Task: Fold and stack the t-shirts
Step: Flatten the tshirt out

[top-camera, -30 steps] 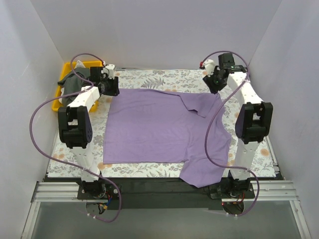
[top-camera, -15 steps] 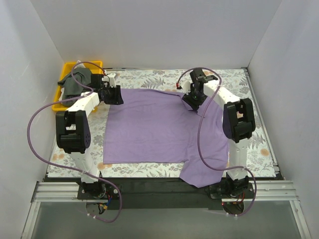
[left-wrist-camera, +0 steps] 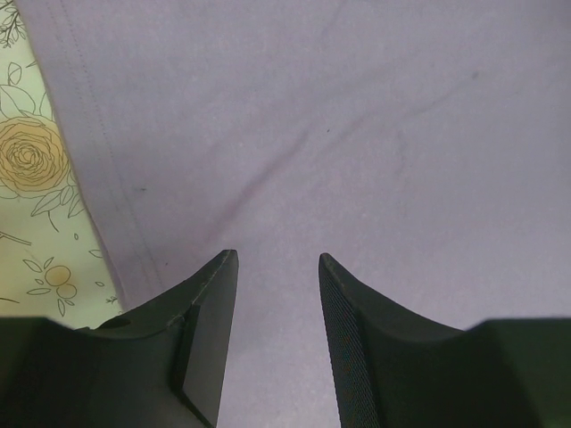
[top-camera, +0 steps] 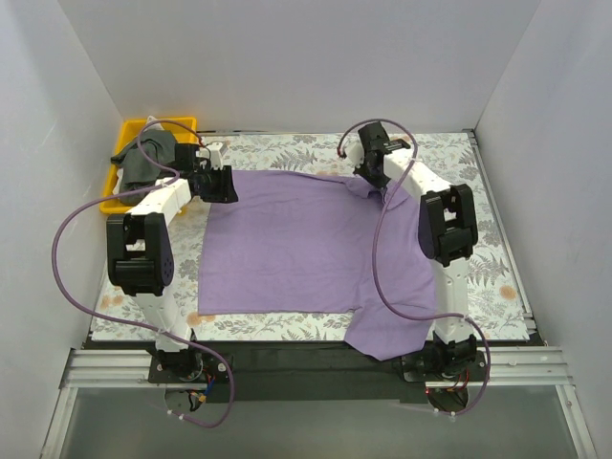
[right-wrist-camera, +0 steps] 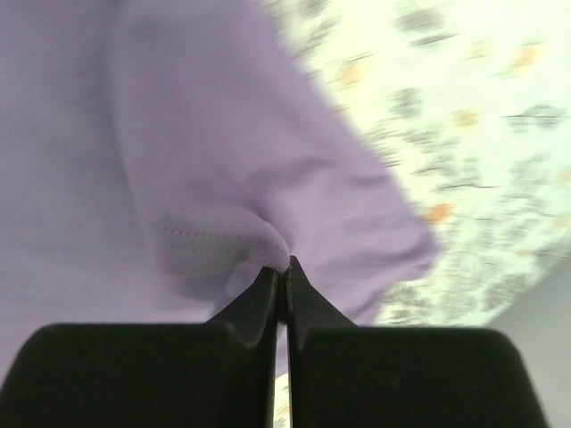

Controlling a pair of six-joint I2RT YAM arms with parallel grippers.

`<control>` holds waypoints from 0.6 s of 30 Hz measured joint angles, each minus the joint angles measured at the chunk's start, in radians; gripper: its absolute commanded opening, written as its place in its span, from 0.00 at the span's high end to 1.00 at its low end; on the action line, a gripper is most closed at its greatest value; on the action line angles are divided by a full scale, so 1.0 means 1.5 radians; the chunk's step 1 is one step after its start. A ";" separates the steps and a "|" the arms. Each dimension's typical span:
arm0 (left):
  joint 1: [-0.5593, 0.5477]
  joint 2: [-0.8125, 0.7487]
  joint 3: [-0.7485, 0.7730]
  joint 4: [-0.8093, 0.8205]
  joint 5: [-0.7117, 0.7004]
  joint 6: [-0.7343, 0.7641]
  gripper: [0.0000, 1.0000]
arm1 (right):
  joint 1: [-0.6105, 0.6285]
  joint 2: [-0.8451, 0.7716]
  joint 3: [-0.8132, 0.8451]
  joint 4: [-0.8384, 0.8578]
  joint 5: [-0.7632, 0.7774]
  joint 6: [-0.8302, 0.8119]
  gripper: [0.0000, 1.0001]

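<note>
A lilac t-shirt (top-camera: 306, 249) lies spread flat over the middle of the floral table. My left gripper (top-camera: 226, 185) hovers at its far left corner. In the left wrist view that gripper (left-wrist-camera: 278, 259) is open over the lilac cloth (left-wrist-camera: 357, 134), with nothing between the fingers. My right gripper (top-camera: 367, 180) is at the shirt's far right sleeve. In the right wrist view it (right-wrist-camera: 284, 265) is shut on the stitched hem of the lilac sleeve (right-wrist-camera: 205, 245). A dark grey-green t-shirt (top-camera: 143, 158) lies bunched in the tray at the far left.
The yellow tray (top-camera: 122, 136) stands at the far left corner, just behind the left arm. The lilac shirt's near right sleeve (top-camera: 387, 335) hangs over the table's front edge. Bare floral tablecloth (top-camera: 488, 239) shows right of the shirt. White walls close in three sides.
My right arm moved slightly left and down onto the shirt's far sleeve, and its jaws shut on the hem. The left gripper edged slightly right, then held still.
</note>
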 measured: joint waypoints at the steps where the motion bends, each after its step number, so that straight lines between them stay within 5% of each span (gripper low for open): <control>1: 0.000 0.000 -0.001 0.000 0.001 -0.002 0.60 | -0.005 0.000 0.009 0.025 0.015 0.000 0.99; 10: 0.000 0.000 -0.001 0.010 0.006 -0.016 0.60 | -0.054 0.108 0.125 0.340 0.134 -0.054 0.96; 11: 0.000 0.000 -0.001 0.010 0.006 -0.015 0.60 | -0.058 0.133 0.141 0.375 0.143 -0.066 0.85; 12: 0.000 0.000 -0.002 0.010 0.006 -0.015 0.60 | -0.061 0.156 0.156 0.407 0.152 -0.077 0.56; 14: 0.000 0.000 -0.002 0.010 0.006 -0.015 0.60 | -0.065 0.196 0.174 0.461 0.164 -0.105 0.28; 15: 0.000 0.000 -0.002 0.010 0.006 -0.015 0.60 | -0.066 0.211 0.178 0.483 0.167 -0.115 0.18; 18: 0.000 0.001 -0.002 0.010 0.006 -0.015 0.59 | -0.066 0.234 0.178 0.517 0.169 -0.143 0.11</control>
